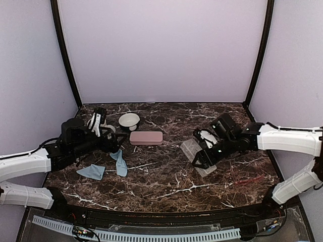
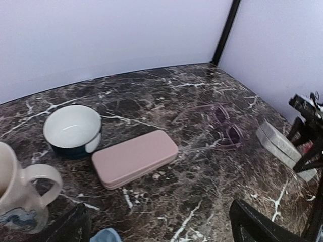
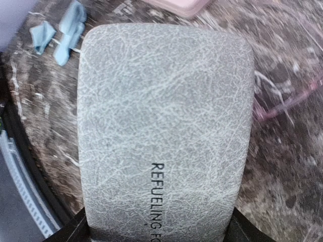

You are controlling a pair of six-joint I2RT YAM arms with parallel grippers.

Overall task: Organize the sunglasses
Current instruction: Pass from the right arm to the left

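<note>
- The left gripper (image 2: pixel 159 224) has its jaws spread wide with nothing between them, only bare marble table (image 2: pixel 202 191) below.
- Straight ahead of those jaws lies the closed pink case (image 2: pixel 135 158). A bowl (image 2: pixel 72 128) stands beyond the case to the left, and a mug (image 2: pixel 20 191) stands just left of the left finger.
- The dark-lensed sunglasses (image 2: pixel 224 128) lie unfolded on the table, ahead and to the right of the left jaws, between the pink case and the grey case (image 2: pixel 285 148).
- The right gripper (image 1: pixel 203 159) has its jaws closed on the grey case, one finger pressed against each long side near one end.
- The red-framed sunglasses (image 1: pixel 250 179) lie well apart from the right jaws, on their outer side, nearer the table's front edge.
- Two light-blue cloths (image 1: pixel 120 162) lie beside the left jaws, untouched.
</note>
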